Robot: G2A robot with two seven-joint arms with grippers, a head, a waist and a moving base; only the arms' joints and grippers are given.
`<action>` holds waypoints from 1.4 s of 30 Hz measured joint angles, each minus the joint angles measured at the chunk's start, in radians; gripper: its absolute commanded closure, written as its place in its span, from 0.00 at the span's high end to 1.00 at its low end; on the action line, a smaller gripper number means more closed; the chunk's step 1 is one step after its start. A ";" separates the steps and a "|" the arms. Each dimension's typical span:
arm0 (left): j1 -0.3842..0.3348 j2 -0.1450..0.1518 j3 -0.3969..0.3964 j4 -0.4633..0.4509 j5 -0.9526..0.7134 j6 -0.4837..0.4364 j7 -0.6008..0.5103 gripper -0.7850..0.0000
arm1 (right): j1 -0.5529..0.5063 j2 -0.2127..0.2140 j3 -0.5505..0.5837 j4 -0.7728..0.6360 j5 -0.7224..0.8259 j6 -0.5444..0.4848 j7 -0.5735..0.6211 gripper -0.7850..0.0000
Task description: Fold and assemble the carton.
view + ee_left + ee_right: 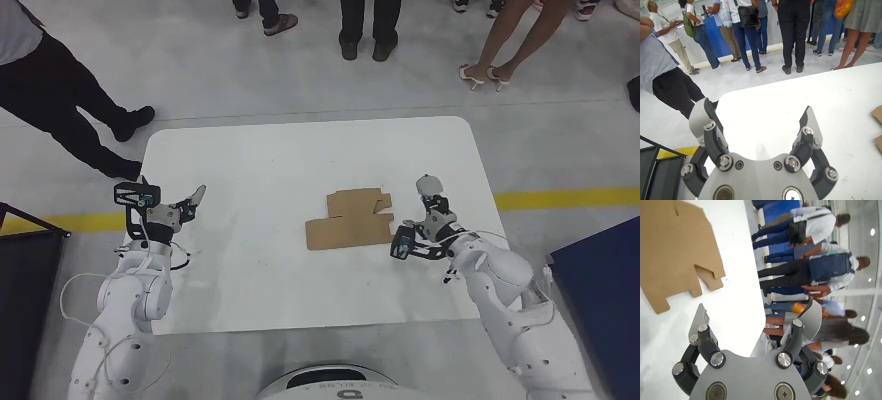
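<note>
A flat brown carton blank [350, 219] lies unfolded on the white table [260, 170], right of centre; its flaps and cut-outs show close up in the right wrist view [677, 253]. My right gripper [420, 215] hovers just right of the carton's edge, open and holding nothing [757, 313]. My left gripper [178, 203] sits over the table's left side, well away from the carton, open and empty [757, 113]. A corner of the carton [877, 113] shows at the edge of the left wrist view.
Several people stand on the grey floor beyond the table's far edge and at the left. A yellow floor line [565, 199] runs past both sides of the table. A blue panel [600, 290] stands at the right, a dark rack [20, 290] at the left.
</note>
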 measured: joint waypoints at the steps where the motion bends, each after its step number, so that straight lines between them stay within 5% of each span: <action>1: 0.000 0.000 0.000 0.000 0.000 0.000 0.000 1.00 | 0.015 0.002 -0.005 0.013 -0.023 0.001 -0.030 1.00; 18: 0.000 0.000 0.000 0.000 0.000 0.000 0.000 1.00 | 0.304 -0.016 -0.206 0.292 -0.183 -0.052 -0.068 1.00; 22: 0.000 0.000 0.000 0.000 0.000 0.000 0.000 1.00 | 0.320 -0.017 -0.218 0.319 -0.190 -0.048 -0.081 1.00; 33: 0.000 0.000 0.000 0.000 0.000 0.000 0.000 1.00 | 0.328 -0.012 -0.259 0.316 -0.233 -0.043 -0.134 0.77; 42: 0.000 0.000 0.000 0.000 0.000 0.000 0.000 1.00 | 0.230 0.011 -0.228 0.237 -0.212 -0.005 -0.278 0.77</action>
